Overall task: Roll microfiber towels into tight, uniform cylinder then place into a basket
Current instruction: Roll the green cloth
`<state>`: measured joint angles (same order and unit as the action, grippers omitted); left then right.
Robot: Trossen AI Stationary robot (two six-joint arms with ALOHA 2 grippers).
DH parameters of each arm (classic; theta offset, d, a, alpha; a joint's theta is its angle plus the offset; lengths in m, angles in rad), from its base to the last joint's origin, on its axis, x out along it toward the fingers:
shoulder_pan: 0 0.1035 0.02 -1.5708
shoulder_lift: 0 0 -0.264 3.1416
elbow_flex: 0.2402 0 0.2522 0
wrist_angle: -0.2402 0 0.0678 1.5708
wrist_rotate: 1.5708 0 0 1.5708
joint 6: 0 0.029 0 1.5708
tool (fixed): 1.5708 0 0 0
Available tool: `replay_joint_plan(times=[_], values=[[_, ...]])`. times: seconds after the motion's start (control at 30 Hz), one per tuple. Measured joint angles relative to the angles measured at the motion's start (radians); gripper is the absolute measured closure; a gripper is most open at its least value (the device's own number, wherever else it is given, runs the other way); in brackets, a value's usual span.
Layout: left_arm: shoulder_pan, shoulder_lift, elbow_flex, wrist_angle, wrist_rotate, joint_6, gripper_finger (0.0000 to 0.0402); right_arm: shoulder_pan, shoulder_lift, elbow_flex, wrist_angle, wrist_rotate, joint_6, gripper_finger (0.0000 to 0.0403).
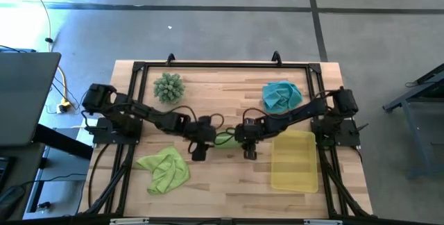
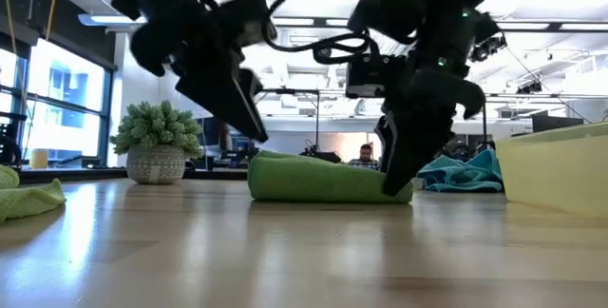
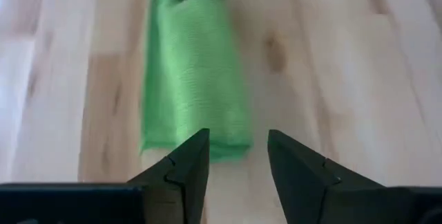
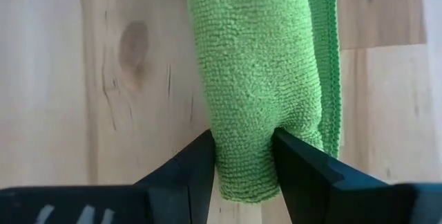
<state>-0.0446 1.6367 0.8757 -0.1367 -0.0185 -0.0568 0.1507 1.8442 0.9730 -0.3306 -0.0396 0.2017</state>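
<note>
Two pincers meet at the rolled lime green towel (image 1: 223, 139) lying mid-counter (image 1: 229, 183). The right pincer (image 4: 243, 158) is clenched on one end of the roll, fingers pressing its sides. The left pincer (image 3: 237, 156) stands released just off the opposite end, not touching. A crumpled lime towel (image 1: 164, 170), a teal towel (image 1: 282, 94) and the yellow basket (image 1: 295, 161) lie apart.

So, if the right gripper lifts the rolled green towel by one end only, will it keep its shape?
Probably not fully. The rolled green towel looks soft where the right gripper pinches it, so the free end would likely droop. A loose edge shows along one side, so it may unroll. The left gripper stands open, off its end.
</note>
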Motion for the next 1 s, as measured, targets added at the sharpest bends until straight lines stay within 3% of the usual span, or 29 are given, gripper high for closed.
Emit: replay_joint_plan(times=[0.27, 0.33, 0.77, 1.0], values=[[-0.108, 0.038, 0.001, 0.107, -0.253, 0.114, 0.0263, -0.094, 0.006, -0.004, 0.042, -0.267, 0.009, 0.0266], [-0.113, 0.061, 0.002, 0.107, -0.265, 0.112, 0.0263, -0.109, 0.01, -0.006, 0.058, -0.332, 0.009, 0.0266], [-0.094, 0.194, 0.006, 0.127, -0.241, -0.038, 0.0266, -0.144, 0.012, -0.007, 0.071, -0.399, -0.007, 0.0265], [-0.011, 0.198, 0.007, 0.109, -0.011, -0.232, 0.0311, -0.143, -0.027, -0.008, 0.055, -0.397, -0.092, 0.0265]])
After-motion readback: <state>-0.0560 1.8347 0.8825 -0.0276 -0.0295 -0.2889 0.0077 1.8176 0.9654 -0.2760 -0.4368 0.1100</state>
